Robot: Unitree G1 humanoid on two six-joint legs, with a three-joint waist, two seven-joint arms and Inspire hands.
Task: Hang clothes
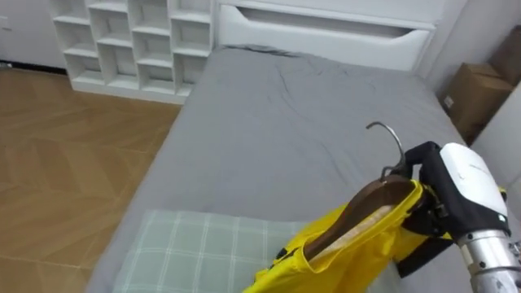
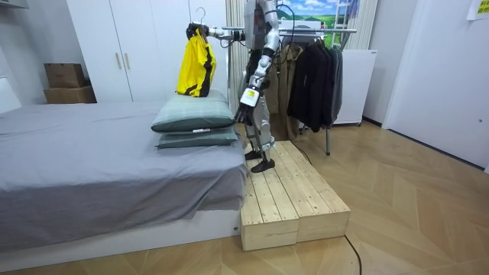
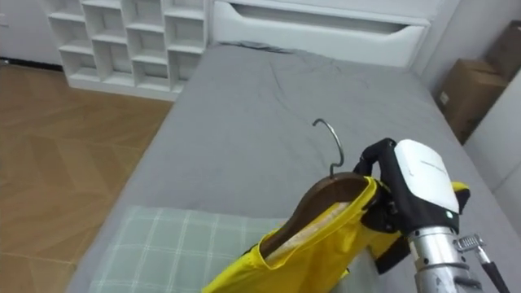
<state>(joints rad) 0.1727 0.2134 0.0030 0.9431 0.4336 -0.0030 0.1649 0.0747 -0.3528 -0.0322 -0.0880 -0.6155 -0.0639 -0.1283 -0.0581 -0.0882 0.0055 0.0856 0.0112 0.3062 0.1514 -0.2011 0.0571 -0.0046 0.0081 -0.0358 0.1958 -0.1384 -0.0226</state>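
**Yellow garment [image 1: 350, 252] aloft on wooden hanger [image 1: 370, 199]**
Fingers [image 1: 417, 160] of the right hand [image 1: 466, 183] clamp its neck, likely keeping the metal hook [image 1: 397, 144], at the hand's 10 o'clock, free.

bed [image 1: 269, 130] — grey sheet | two stacked pillows [image 2: 195, 122] — at the robot's end

Hanger [image 1: 370, 203] looks like smooth varnished brown wood with a thin shiny metal hook [image 1: 389, 140]. The yellow garment [image 1: 350, 252] is thin, kinda slick cloth. The bed cover [image 1: 269, 130] is matt grey fabric, a bit creased, the pillow [image 1: 195, 252] is soft checked cloth, and the platform [image 2: 290, 198] is raw pale timber.
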